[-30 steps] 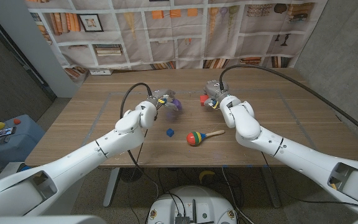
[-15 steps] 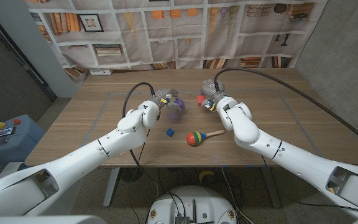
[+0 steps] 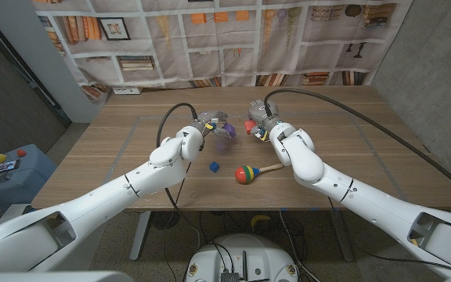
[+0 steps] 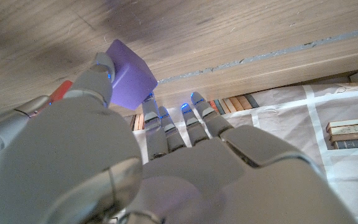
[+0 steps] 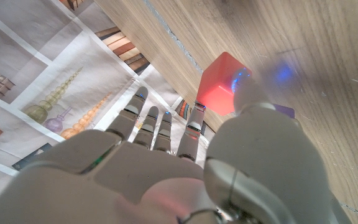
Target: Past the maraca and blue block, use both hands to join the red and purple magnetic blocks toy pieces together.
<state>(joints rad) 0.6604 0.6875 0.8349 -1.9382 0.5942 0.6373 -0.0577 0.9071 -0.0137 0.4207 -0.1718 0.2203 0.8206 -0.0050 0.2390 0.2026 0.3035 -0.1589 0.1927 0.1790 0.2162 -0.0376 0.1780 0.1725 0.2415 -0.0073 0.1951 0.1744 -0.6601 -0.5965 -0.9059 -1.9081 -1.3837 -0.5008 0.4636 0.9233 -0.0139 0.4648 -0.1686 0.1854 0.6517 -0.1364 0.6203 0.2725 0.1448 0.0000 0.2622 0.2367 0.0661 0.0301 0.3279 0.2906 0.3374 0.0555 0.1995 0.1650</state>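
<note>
- The purple magnetic block (image 4: pixel 131 66) is pinched between thumb and finger by the left robot hand (image 3: pixel 210 125), just left of the head view's centre; the remaining fingers are left extended, so that a free face is exposed for joining.
- The red magnetic block (image 5: pixel 224 83) is clamped in the same manner by the right robot hand (image 3: pixel 261 121), just right of centre; both blocks appear to be held clear above the worktop (image 3: pixel 366 149).
- The two blocks are held near each other, not touching; a gap is left to be closed.
- The maraca (image 3: pixel 253 171) and the small blue block (image 3: pixel 214 166) lie lower in the frame, nearer the robot; they are reached past, untouched.
</note>
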